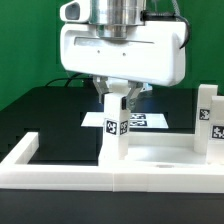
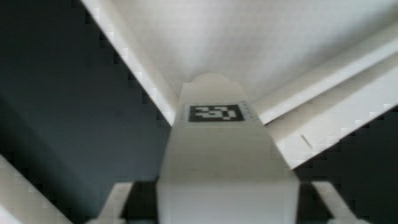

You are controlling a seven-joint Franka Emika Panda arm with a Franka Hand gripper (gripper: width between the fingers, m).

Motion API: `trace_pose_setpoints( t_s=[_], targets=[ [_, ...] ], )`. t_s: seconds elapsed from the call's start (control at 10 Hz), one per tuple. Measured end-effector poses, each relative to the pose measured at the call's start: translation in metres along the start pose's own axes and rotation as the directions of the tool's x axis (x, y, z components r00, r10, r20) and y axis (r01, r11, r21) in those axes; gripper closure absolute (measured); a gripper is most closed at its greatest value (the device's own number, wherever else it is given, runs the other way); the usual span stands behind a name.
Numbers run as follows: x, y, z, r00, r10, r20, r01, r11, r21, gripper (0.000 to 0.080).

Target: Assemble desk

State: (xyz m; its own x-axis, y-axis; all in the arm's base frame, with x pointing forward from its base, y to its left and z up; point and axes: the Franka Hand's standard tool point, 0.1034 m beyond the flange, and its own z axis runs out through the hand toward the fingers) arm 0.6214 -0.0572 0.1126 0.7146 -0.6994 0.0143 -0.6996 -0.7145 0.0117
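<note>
I see the black table surface [image 1: 40,110] filling most of the exterior view, with a green backdrop behind it. Along the near edge runs the long white rim [image 1: 60,160], which turns a corner on the exterior view's left.

Next in size, the arm's white wrist housing [image 1: 120,50] hangs over the middle of the scene. Below it the tabletop panel [image 1: 160,152] lies against the rim toward the exterior view's right; I see only part of it.

The marker board [image 1: 145,121] lies flat on the black surface farther back, partly hidden by the centre leg.

One leg [image 1: 113,130] stands upright in the centre, tag facing the camera, its foot at the tabletop panel's near corner; I cannot tell whether it is seated. A second leg [image 1: 208,118] stands upright at the panel's end on the exterior view's right.

The gripper [image 1: 114,98] is clamped on the centre leg's top. In the wrist view the leg [image 2: 221,150] runs between the two fingers [image 2: 118,203], its tag visible near its far end.
</note>
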Motion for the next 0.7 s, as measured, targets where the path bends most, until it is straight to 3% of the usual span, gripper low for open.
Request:
trace_pose_setpoints(
  t_s=[0.2,0.3,0.4,0.6,0.7],
  targets=[
    [0.0002,-0.0003,-0.0001,0.988,0.155,-0.001,-0.155,0.988,0.001,0.0512],
    [0.0001,-0.0004,0.0002,0.986,0.169,-0.001,-0.169,0.986,0.001,0.0432],
    [0.0000,-0.0003,0.0004,0.987,0.160,-0.001,-0.160,0.987,0.000,0.0432],
    [-0.0038,-0.0038,-0.0007,0.997,0.083,0.003,-0.083,0.997,-0.009,0.0181],
    [-0.0037,-0.0044,-0.0021,1.000,0.014,0.003,-0.014,1.000,-0.006,0.0159]
  ],
)
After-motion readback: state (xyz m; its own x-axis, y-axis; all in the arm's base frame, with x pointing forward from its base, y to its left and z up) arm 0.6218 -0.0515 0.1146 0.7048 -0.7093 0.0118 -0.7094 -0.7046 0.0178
